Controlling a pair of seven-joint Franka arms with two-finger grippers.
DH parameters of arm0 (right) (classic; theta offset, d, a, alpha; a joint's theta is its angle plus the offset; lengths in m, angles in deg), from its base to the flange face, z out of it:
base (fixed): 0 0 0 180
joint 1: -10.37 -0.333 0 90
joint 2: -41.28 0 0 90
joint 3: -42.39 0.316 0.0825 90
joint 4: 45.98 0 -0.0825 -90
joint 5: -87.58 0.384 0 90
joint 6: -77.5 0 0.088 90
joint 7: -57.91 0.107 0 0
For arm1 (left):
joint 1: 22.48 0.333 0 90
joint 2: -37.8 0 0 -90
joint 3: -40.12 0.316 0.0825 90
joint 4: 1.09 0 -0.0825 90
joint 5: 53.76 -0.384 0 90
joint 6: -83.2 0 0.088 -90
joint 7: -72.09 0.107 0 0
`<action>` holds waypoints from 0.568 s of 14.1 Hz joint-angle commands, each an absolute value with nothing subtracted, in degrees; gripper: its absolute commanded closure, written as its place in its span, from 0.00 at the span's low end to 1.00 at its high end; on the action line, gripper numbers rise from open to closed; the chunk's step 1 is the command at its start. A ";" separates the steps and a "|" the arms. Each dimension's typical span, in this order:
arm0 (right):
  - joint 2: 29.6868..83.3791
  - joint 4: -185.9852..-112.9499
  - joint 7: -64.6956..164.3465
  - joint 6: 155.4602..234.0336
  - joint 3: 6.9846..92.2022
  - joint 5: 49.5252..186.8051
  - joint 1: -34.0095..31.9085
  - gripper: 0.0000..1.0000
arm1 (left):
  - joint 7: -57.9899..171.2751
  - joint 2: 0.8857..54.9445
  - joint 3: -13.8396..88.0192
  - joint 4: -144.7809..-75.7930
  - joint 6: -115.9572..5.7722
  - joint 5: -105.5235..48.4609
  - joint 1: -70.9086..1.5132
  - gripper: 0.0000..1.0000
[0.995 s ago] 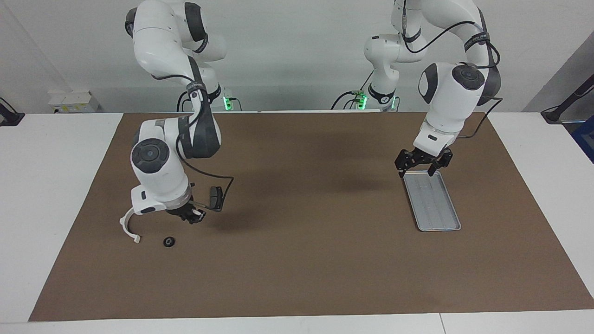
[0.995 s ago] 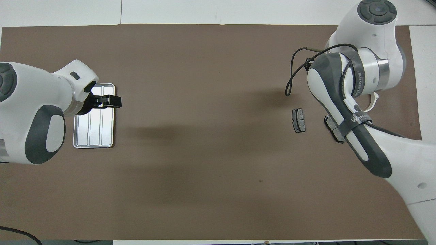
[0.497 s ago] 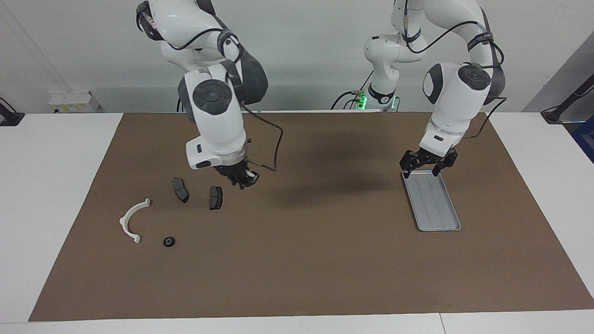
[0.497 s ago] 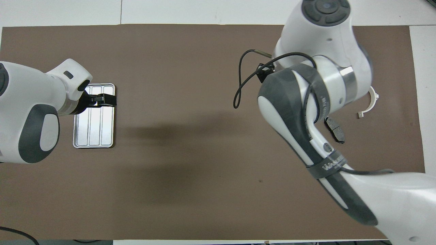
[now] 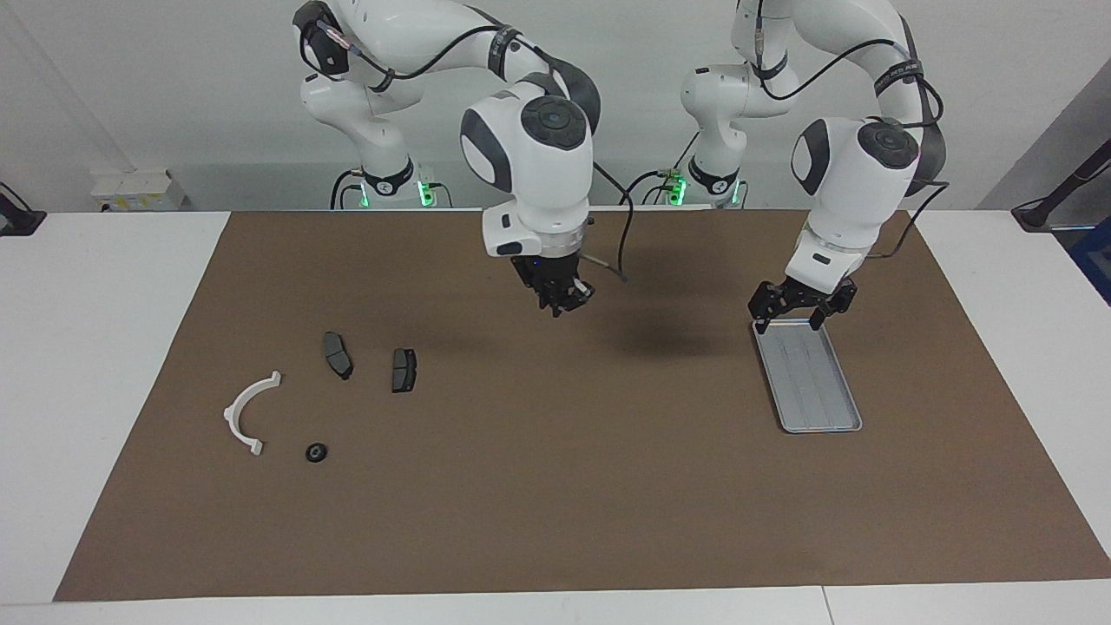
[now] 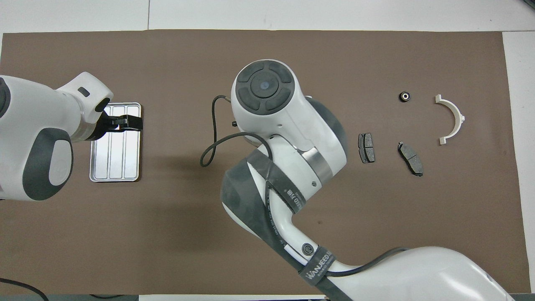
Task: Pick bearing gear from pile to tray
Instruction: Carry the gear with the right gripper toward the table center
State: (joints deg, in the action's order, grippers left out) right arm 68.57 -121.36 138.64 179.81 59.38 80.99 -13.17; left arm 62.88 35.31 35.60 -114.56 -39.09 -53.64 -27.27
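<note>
Right claw (image 5: 562, 304): fingers closed to a small gap, raised over bare mat near mid-bench; whether a small part sits between the tips cannot be told. Hidden under its own arm in the overhead view.
Left claw (image 5: 788, 316): fingers spread wide, nothing between them, hanging well above the tray.
Tray (image 5: 811, 382): flat on the mat at the left arm's end of the bench, ribbed base bare, directly below the left claw and well apart from the right claw.
Pile: spread loosely at the right arm's end of the bench, well apart from both claws.
Dark plates: two, one (image 5: 404, 370) closest to the right claw, the other (image 5: 337, 354) just beside it.
White arc (image 5: 246, 412): outermost piece of the pile, lying flat.
Black round piece (image 5: 317, 452): small ring-like part, near the arc's end, touching nothing.
Brown mat (image 5: 555, 486): covers the bench; the stretch between right claw and tray is open.
Cable (image 5: 618, 252): loops beside the right claw's wrist.
</note>
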 commanded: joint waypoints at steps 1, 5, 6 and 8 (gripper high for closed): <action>69.13 -125.25 142.80 185.24 59.71 79.67 -14.66 1.00 | 63.47 35.43 35.55 -114.65 -38.62 -54.01 -26.70 0.00; 75.45 -124.99 148.42 190.25 59.53 74.76 -18.54 1.00 | 63.91 35.43 35.72 -114.73 -39.14 -54.46 -26.70 0.01; 76.51 -124.99 148.70 191.48 59.62 74.48 -18.54 1.00 | 63.91 35.51 35.72 -114.91 -39.40 -54.46 -26.70 0.01; 78.45 -124.99 148.70 193.15 59.62 74.39 -18.63 1.00 | 63.91 35.51 35.72 -114.91 -39.41 -54.46 -26.61 0.01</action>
State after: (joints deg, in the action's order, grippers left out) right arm 76.63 -125.39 147.70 191.15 59.29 75.83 -19.09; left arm 63.11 35.31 35.84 -114.56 -38.98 -53.83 -27.23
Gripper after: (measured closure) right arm 0.775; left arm 0.000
